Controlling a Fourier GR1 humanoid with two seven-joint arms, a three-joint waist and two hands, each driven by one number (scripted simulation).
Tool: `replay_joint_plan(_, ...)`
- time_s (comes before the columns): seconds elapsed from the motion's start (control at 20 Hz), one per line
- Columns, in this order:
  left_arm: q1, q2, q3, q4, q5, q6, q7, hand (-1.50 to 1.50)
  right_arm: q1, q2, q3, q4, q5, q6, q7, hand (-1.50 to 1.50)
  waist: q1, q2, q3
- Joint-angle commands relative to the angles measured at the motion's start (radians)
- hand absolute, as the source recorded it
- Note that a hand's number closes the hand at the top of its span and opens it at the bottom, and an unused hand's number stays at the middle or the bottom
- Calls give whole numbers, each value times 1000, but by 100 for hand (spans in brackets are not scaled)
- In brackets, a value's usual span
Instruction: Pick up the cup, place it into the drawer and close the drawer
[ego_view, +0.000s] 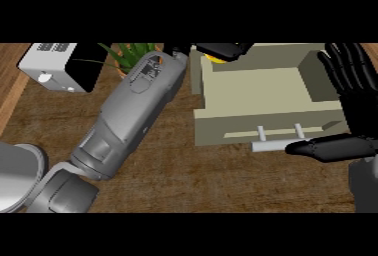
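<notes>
Stretching diagonally up across the view from the lower left, the grey left forearm, with the left hand (221, 49) reaching over the back left corner of the open drawer (255, 90). Curling round something yellow, those fingers (235, 50), most likely the cup (215, 58), of which only a small yellow patch is showing just beneath them; hovering at the drawer's rear rim, whether inside it or above it cannot be told.

Standing upright at the view's right edge, the right hand (353, 95), fingers (347, 62) straight and spread wide, holding nothing. Jutting sideways to the left, its thumb (325, 148), lying just at the end of the pale bar handle (277, 145) on the drawer front, seemingly touching it. Sitting open beside and to the left of those straight fingers, the beige drawer box, its floor bare where visible.

Lying under everything, a brown wood-grained surface (221, 175). Standing far left of the left fingers, a white and black appliance (59, 67); peeking out just left of them, behind the forearm, a green plant (129, 52) in a brownish pot. Showing at the lower left corner, a grey rounded body part (18, 175).
</notes>
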Motion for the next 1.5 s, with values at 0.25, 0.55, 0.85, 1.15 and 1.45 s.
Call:
replay_joint_plan(0.25, -63, 0, -160, 202, 61, -42, 91, 150, -23, -4, -1, 29, -25, 33, -39, -150, -73, 20, 2)
replay_joint_plan(0.55, -4, 0, -239, 224, 82, -64, 52, 150, -43, 25, 52, 0, -9, 32, -38, -150, -122, 31, 1)
replay_joint_plan(0.85, 39, 0, -227, 171, 181, -58, -24, -150, -117, 20, 80, 28, -83, 102, -8, -150, -143, 44, -1)
replay_joint_plan(1.15, 32, 0, -174, 85, 318, -113, -108, -150, -81, 26, 203, 32, -210, 301, -9, 150, -134, 37, -1)
replay_joint_plan(1.45, 58, 0, -163, 86, 391, -53, -210, -150, -75, -120, 297, 42, -168, 451, 117, 150, -80, 17, -3)
